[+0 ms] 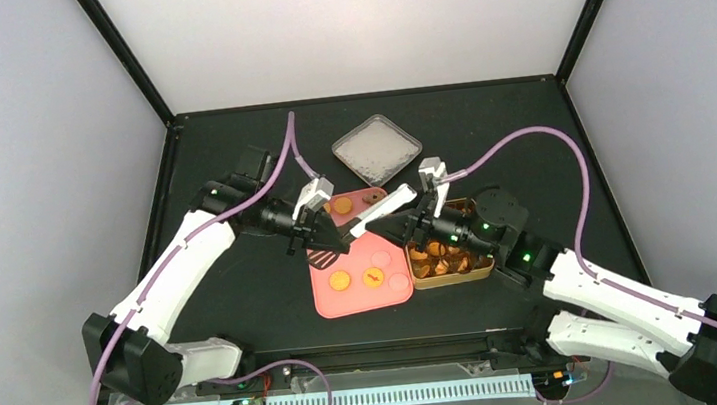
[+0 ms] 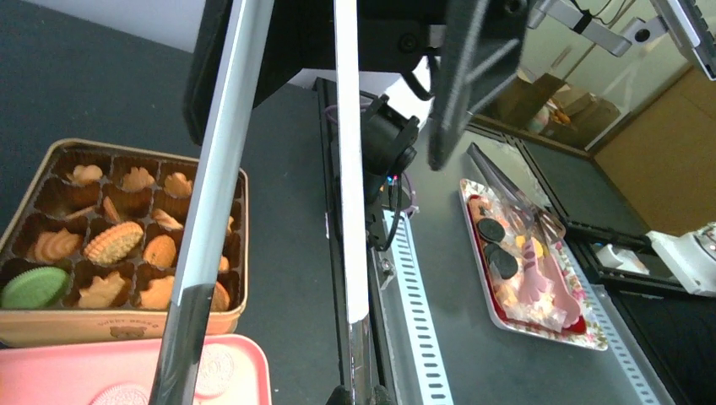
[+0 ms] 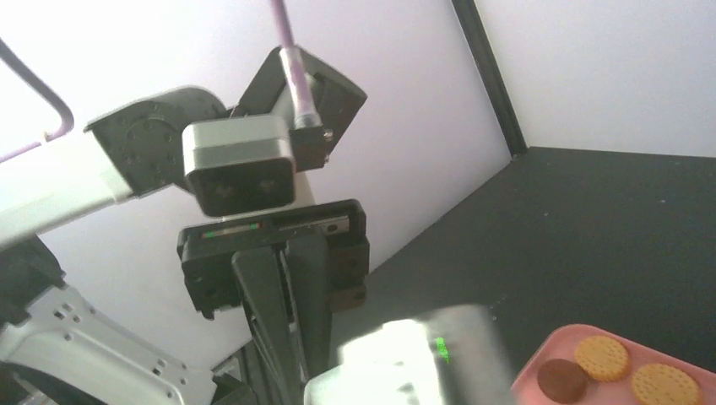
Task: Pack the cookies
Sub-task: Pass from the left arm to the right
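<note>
Round cookies (image 1: 341, 281) lie on a pink tray (image 1: 330, 306) at mid table. More golden cookies (image 2: 114, 240) and a green one (image 2: 34, 287) fill a brown tin box (image 1: 482, 270) to its right. Metal tongs (image 1: 366, 220) hang slanted over the tray. My left gripper (image 1: 300, 237) is shut on one tong arm (image 2: 350, 211) near the head. My right gripper (image 1: 415, 222) holds the handle end, a bright blur (image 3: 405, 363) that hides its fingers. The right wrist view shows golden cookies (image 3: 601, 357) and a dark brown one (image 3: 562, 380).
The tin's lid (image 1: 377, 148) lies at the back of the black table. Both arms meet over the tray. Beyond the table's near edge are a white slotted rail (image 2: 414, 312) and a flowered tray (image 2: 583, 333) with dark cookies and pink tongs.
</note>
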`<state>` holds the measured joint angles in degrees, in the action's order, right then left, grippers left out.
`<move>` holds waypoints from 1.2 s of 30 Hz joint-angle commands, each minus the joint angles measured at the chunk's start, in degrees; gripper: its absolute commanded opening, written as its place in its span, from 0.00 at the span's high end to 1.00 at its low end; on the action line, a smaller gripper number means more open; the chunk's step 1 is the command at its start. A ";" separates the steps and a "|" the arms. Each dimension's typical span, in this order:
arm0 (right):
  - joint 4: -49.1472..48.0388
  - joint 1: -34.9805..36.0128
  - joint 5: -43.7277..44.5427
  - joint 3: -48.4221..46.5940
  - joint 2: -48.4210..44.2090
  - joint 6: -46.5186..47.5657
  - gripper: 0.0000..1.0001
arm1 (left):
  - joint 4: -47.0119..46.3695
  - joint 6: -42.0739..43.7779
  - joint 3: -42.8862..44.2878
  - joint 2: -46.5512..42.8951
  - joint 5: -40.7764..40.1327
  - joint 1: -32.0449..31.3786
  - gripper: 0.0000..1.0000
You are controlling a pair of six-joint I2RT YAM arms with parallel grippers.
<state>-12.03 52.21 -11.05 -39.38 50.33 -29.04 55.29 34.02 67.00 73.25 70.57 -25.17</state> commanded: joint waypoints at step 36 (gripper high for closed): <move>6.50 -7.93 -11.83 -6.90 7.92 8.30 0.77 | -3.12 -1.35 -0.22 -2.42 -12.63 1.53 0.50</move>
<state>-12.23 44.38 -27.07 -44.34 59.55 -27.14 52.95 33.50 66.19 71.99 64.93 -24.36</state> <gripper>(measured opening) 0.238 0.445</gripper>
